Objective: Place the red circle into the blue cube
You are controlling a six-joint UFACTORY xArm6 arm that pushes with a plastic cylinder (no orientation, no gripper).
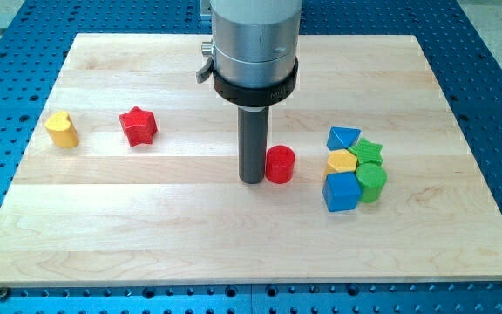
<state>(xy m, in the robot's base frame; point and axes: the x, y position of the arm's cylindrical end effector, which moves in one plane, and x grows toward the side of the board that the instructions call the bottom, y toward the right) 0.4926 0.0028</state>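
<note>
The red circle (279, 164) is a short red cylinder near the middle of the wooden board (190, 235). My tip (252, 180) stands right beside it on the view's left, touching or almost touching it. The blue cube (341, 191) lies to the view's right of the red circle, a little lower, with a gap of bare board between them. The cube is the lower left piece of a tight cluster of blocks.
In the cluster with the cube: a blue triangle (342, 138), a yellow hexagon (341, 161), a green star (369, 150) and a green cylinder (372, 182). A red star (138, 126) and a yellow heart (62, 130) lie at the view's left.
</note>
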